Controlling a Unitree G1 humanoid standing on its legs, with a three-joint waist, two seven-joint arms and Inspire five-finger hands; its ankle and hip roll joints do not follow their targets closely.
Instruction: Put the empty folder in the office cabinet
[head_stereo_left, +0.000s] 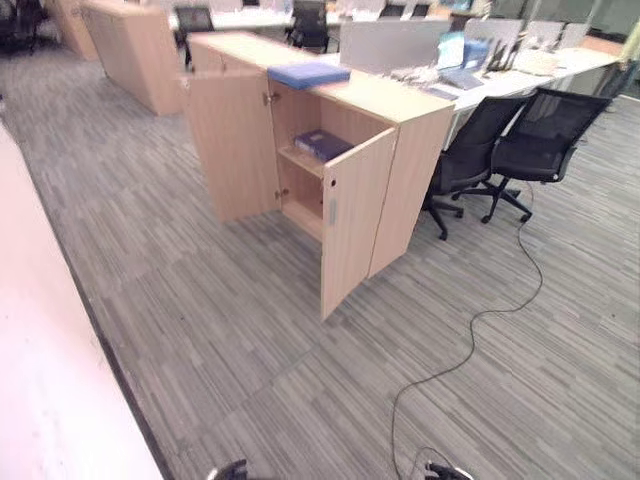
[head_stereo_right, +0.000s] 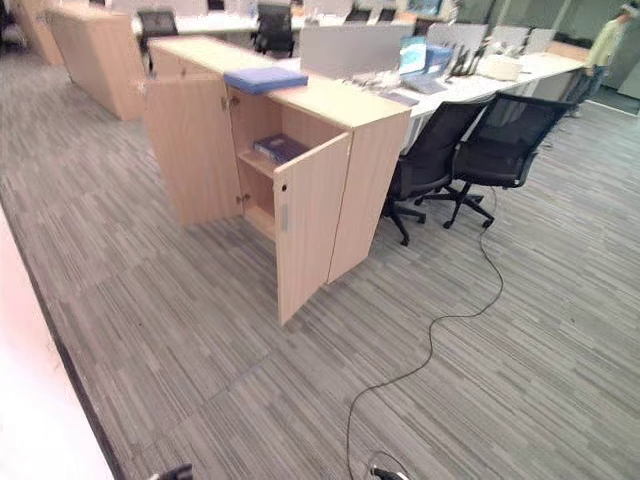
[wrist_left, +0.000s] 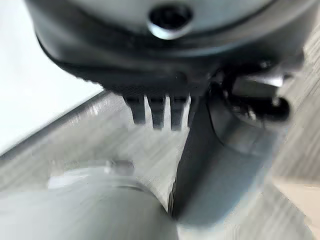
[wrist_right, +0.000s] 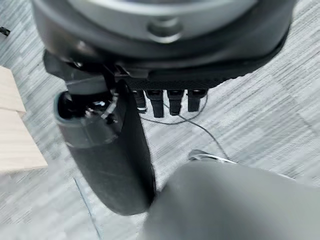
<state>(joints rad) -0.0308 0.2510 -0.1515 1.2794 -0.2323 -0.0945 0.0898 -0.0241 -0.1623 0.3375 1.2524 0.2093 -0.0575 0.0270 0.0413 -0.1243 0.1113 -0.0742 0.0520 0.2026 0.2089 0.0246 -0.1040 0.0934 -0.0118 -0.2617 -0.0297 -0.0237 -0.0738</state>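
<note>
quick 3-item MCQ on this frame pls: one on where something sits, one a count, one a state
1. Where does the blue folder lie?
A. on top of the cabinet
B. on the carpet
C. on a chair seat

2. How many black office chairs stand right beside the cabinet?
A. none
B. two
C. five

3. What state are the cabinet doors in?
A. both shut
B. one open, one shut
C. both open

Answers:
1. A, the folder lies flat on the cabinet's top, above the open compartment.
2. B, one black chair stands next to the cabinet's side and a second chair beside it, both at the desk.
3. C, the left door and the right door both swing outward, showing a shelf with a dark blue item on it.
</note>
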